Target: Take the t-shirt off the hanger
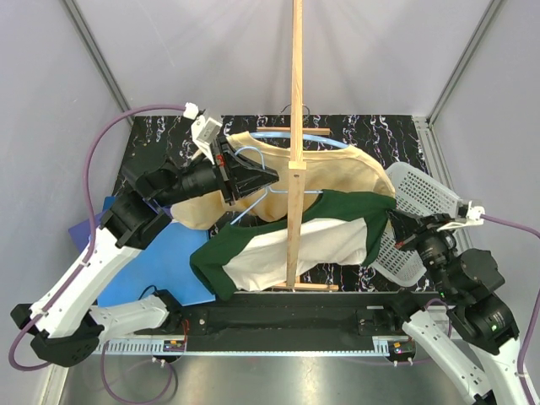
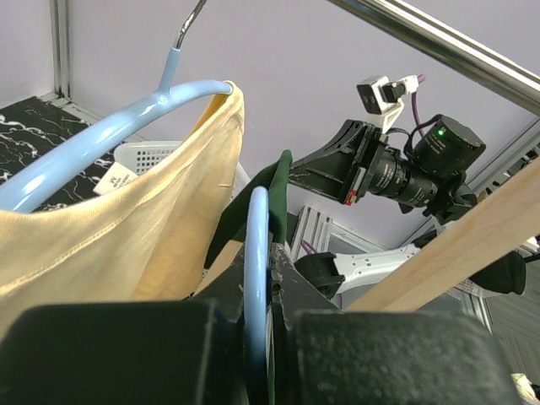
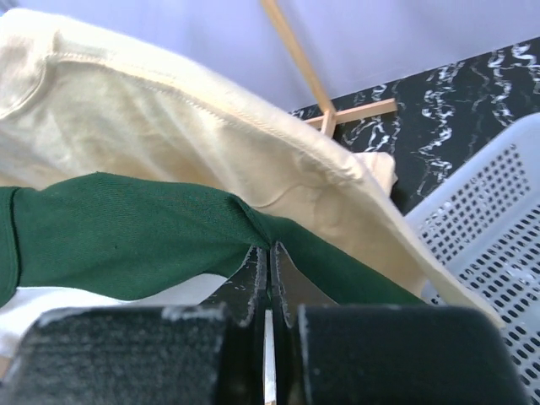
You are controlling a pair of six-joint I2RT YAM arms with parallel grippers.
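A green-and-white t-shirt (image 1: 337, 207) hangs on a light blue hanger (image 2: 256, 221) that is unhooked from the wooden rack (image 1: 295, 126). My left gripper (image 1: 253, 179) is shut on that hanger's neck, and the blue bar runs between its jaws in the left wrist view (image 2: 272, 253). My right gripper (image 1: 396, 232) is shut on the shirt's green sleeve (image 3: 126, 236) at the right end, with the cloth pinched at its tips (image 3: 270, 251). The shirt's white body (image 1: 287, 245) sags low towards the table.
A cream t-shirt (image 1: 337, 173) hangs on a second blue hanger (image 2: 101, 143) just behind, touching the green one (image 3: 169, 126). A white perforated basket (image 1: 422, 202) lies at the right. A blue mat (image 1: 160, 261) lies at the left. The rack's foot bar (image 1: 304, 287) is near the front.
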